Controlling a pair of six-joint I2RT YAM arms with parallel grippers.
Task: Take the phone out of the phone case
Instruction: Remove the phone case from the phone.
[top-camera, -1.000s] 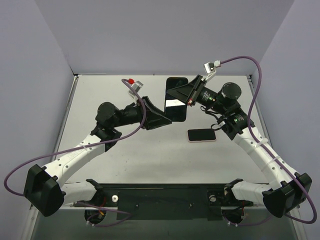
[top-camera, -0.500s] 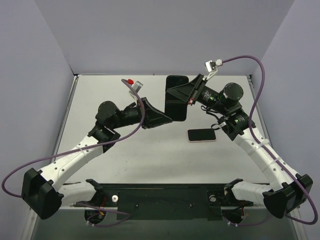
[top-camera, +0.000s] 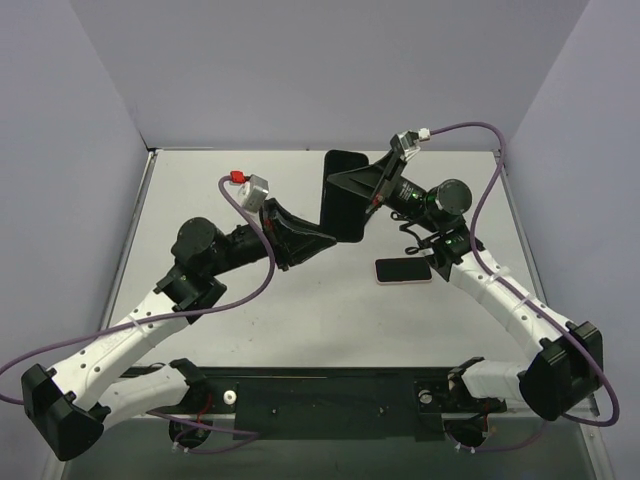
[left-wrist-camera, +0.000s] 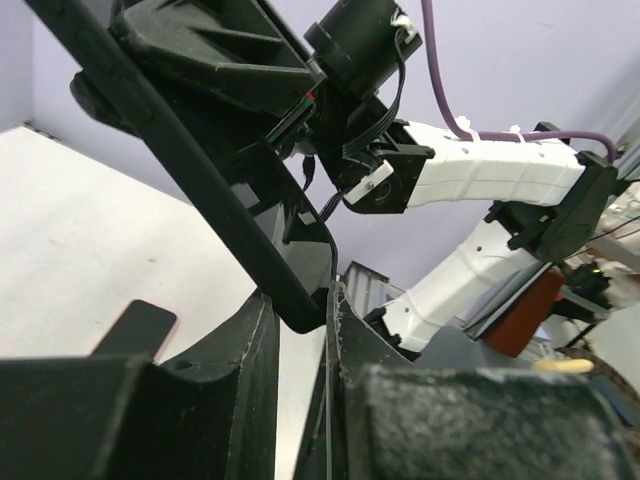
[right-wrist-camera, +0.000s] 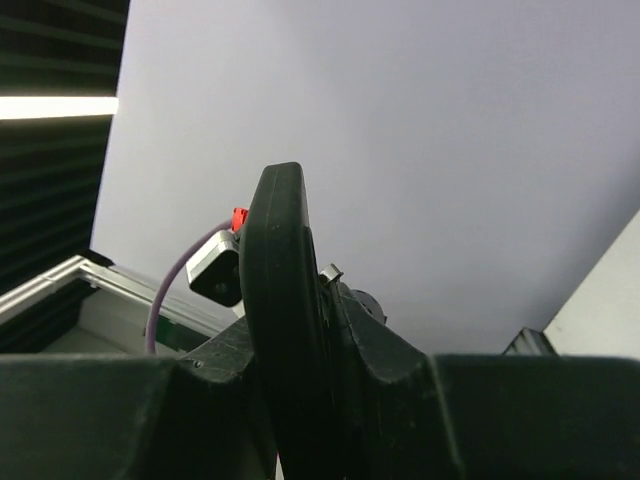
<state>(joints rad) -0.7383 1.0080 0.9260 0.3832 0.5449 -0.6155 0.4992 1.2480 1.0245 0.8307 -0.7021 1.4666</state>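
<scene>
Tabletop (top-camera: 300, 320): pink-rimmed phone (top-camera: 403, 270) lies near the held phone case (top-camera: 343, 195).

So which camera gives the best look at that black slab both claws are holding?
The top external view: the black slab shows its broad face, with left gripper and right gripper pinching it. Both wrist views catch only its thin edge, close up.
</scene>
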